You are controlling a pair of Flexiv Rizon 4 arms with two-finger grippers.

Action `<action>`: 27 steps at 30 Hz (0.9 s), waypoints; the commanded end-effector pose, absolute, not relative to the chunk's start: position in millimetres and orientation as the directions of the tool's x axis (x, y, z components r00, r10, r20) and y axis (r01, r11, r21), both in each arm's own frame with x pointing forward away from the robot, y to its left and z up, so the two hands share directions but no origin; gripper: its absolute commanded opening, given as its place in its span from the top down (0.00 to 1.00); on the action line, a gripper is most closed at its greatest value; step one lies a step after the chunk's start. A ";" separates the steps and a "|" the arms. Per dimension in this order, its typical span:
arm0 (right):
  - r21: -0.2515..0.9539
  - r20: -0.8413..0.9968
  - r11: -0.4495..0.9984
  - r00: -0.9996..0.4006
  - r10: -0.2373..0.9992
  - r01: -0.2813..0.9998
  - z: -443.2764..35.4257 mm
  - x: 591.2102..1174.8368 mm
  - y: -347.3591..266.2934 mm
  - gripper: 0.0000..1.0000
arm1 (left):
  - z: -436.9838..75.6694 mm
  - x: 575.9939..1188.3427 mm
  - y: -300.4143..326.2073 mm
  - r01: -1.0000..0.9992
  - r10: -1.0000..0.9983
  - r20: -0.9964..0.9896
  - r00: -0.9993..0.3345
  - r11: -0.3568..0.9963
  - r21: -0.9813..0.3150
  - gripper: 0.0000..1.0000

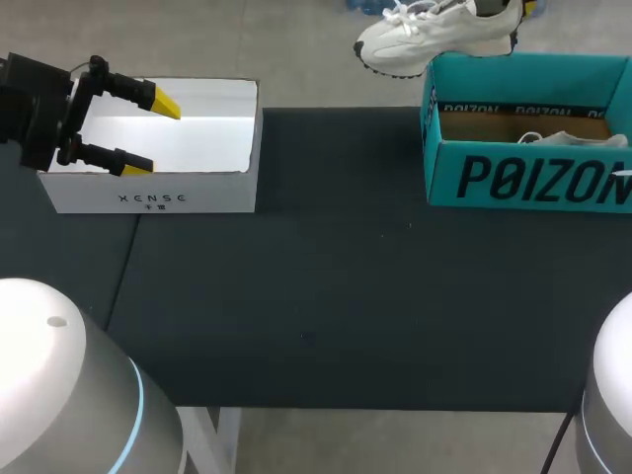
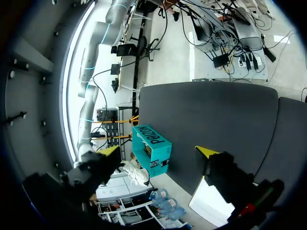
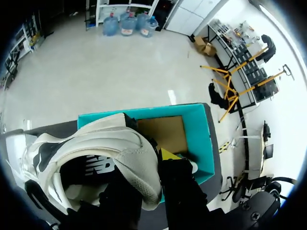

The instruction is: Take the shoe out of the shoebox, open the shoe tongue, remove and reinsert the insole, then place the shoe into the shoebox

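The shoe [image 1: 434, 35] is out of the shoebox [image 1: 523, 178], hanging at 1 o'clock just past the box's far wall, so the first step looks done. I cannot tell whether the tongue and insole have been worked. The right end effector [image 3: 151, 172] is clamped on the shoe's heel, one finger inside and one outside. The left end effector [image 1: 150, 134] stands wide apart and empty over a white box [image 1: 148, 202] at 10 o'clock on the worktop [image 1: 346, 276].

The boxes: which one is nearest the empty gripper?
The white box on the left; the open left gripper hangs above it. The teal shoebox stands right, by the held shoe.
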State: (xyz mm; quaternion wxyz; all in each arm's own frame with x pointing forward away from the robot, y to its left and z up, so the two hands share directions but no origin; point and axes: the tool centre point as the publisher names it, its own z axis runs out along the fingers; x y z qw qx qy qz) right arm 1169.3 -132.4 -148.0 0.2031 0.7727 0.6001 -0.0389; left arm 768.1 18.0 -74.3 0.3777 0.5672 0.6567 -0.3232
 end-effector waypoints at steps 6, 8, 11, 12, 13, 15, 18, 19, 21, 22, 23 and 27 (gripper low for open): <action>0.239 -0.302 -0.322 0.385 0.872 0.916 -155.4 1199.2 -197.9 1.00 | -74.0 769.1 17.8 0.989 0.503 -0.861 -0.071 0.146 0.004 0.00; 0.250 -0.308 -0.336 0.403 0.861 0.908 -155.7 1196.7 -207.4 1.00 | -74.0 769.1 17.8 0.989 0.503 -0.861 -0.071 0.146 0.004 0.00; 0.264 -0.300 -0.351 0.422 0.855 0.899 -152.9 1189.7 -215.9 1.00 | -74.0 769.1 17.8 0.989 0.503 -0.861 -0.071 0.146 0.004 0.00; 0.264 -0.294 -0.362 0.432 0.853 0.894 -151.2 1186.7 -218.1 1.00 | -74.0 769.1 17.8 0.989 0.503 -0.861 -0.071 0.146 0.004 0.00; 0.264 -0.289 -0.372 0.441 0.850 0.890 -149.4 1183.7 -220.0 1.00 | -74.0 769.1 17.8 0.989 0.503 -0.861 -0.071 0.146 0.004 0.00; 0.270 -0.281 -0.378 0.448 0.849 0.886 -146.9 1176.4 -223.2 1.00 | -74.0 769.1 17.8 0.989 0.503 -0.861 -0.071 0.146 0.004 0.00; 0.280 -0.276 -0.391 0.463 0.842 0.877 -148.7 1163.9 -232.2 1.00 | -74.0 769.1 17.8 0.989 0.503 -0.861 -0.071 0.146 0.004 0.00; 0.281 -0.280 -0.395 0.468 0.838 0.875 -151.5 1161.1 -236.5 1.00 | -74.0 769.1 17.8 0.989 0.503 -0.861 -0.071 0.146 0.004 0.00; 0.264 -0.293 -0.404 0.472 0.831 0.876 -157.7 1157.1 -244.5 1.00 | -74.0 769.1 17.8 0.989 0.503 -0.861 -0.071 0.146 0.004 0.00; 0.262 -0.303 -0.408 0.476 0.826 0.874 -161.5 1154.7 -248.0 1.00 | -74.0 769.1 17.8 0.989 0.503 -0.861 -0.071 0.146 0.004 0.00; 0.253 -0.310 -0.409 0.475 0.824 0.876 -165.2 1152.7 -251.2 1.00 | -74.0 769.1 17.8 0.989 0.503 -0.861 -0.071 0.146 0.004 0.00; 0.239 -0.328 -0.426 0.486 0.811 0.873 -174.0 1148.1 -258.4 1.00 | -74.0 769.1 17.8 0.989 0.503 -0.861 -0.071 0.146 0.004 0.00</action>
